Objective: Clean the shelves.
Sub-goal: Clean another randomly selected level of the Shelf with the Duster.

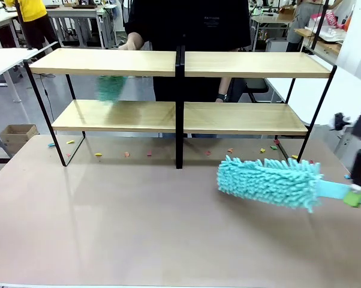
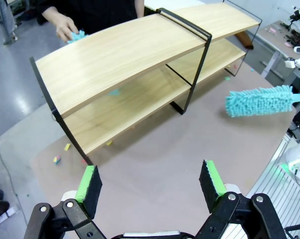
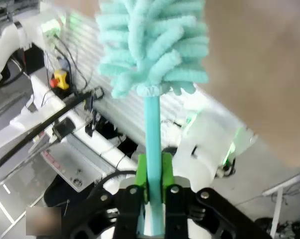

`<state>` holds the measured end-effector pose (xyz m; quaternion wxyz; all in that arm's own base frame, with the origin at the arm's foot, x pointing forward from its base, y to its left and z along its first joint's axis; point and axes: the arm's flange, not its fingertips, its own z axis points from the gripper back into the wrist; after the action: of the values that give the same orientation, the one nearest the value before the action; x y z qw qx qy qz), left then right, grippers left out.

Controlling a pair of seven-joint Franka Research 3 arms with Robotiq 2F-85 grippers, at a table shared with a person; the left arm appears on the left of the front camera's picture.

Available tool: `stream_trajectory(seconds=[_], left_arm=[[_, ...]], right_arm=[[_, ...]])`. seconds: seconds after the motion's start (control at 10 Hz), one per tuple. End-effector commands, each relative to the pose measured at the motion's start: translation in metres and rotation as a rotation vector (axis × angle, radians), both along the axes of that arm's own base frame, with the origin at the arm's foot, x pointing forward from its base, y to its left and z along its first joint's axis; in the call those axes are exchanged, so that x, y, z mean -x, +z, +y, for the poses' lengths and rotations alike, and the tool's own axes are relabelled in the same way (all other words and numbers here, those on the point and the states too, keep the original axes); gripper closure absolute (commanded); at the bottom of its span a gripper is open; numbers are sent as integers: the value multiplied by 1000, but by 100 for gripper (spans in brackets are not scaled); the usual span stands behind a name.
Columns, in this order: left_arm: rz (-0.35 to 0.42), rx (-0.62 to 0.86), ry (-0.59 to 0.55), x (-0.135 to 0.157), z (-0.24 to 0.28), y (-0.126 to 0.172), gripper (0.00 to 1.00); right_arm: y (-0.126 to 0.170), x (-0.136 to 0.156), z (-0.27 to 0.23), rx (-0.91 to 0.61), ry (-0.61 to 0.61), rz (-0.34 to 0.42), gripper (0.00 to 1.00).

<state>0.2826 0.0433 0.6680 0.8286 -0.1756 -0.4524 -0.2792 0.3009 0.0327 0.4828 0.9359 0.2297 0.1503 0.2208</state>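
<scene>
The right claw is clenched on the thin handle of the duster, lower right. Its fluffy head looks soft and light for the hard shelves. The left claw is released, empty.

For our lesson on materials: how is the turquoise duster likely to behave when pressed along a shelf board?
The duster head is shaggy loops, so it probably squashes softly and weighs little. Its thin flat handle, pinched in the right end effector, may flex somewhat under sideways pressure.
</scene>
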Motion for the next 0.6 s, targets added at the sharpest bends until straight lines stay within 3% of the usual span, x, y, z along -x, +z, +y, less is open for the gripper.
stream_trajectory(seconds=[0.0,0.1,0.2,0.3,0.4,0.5], left_arm=[[-1,2,-1,1,0,0,0],[-1,2,-1,1,0,0,0],[-1,2,-1,1,0,0,0],[-1,2,-1,1,0,0,0],[-1,2,-1,1,0,0,0],[-1,2,-1,1,0,0,0]], right_arm=[[-17,-18,26,-135,-51,-124,87],[-19,-30,44,-162,-65,-172,87],[-25,-43,65,-112,-51,-87,87],[-31,-51,65,258,-78,297,87],[-20,-31,43,-120,-68,-110,87],[-34,-35,59,-4,-97,-3,87]])
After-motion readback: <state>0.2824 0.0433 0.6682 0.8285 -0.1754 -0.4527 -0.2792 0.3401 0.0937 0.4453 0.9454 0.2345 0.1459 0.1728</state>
